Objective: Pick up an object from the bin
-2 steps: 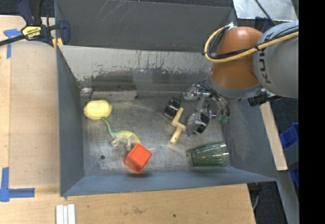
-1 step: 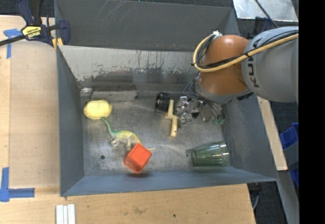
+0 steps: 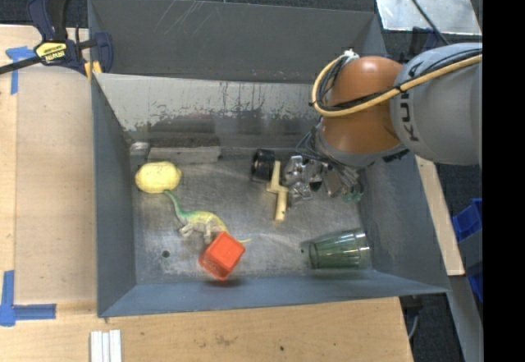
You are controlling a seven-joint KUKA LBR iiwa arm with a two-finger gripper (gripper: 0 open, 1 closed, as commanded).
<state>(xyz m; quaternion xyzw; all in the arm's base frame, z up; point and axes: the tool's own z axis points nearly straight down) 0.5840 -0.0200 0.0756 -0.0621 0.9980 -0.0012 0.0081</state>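
Observation:
My gripper is low in the bin, right of the middle, under the orange wrist cover. A tan stick-shaped thing lies right against its left side, with a black cylindrical piece at the stick's far end. Whether the gripper touches the stick I cannot tell. A dark green see-through cup lies on its side near the front wall, below the gripper and apart from it.
To the left lie a yellow lemon-like lump, a small green and tan toy dinosaur and an orange-red cube by the front wall. The arm comes in over the right wall.

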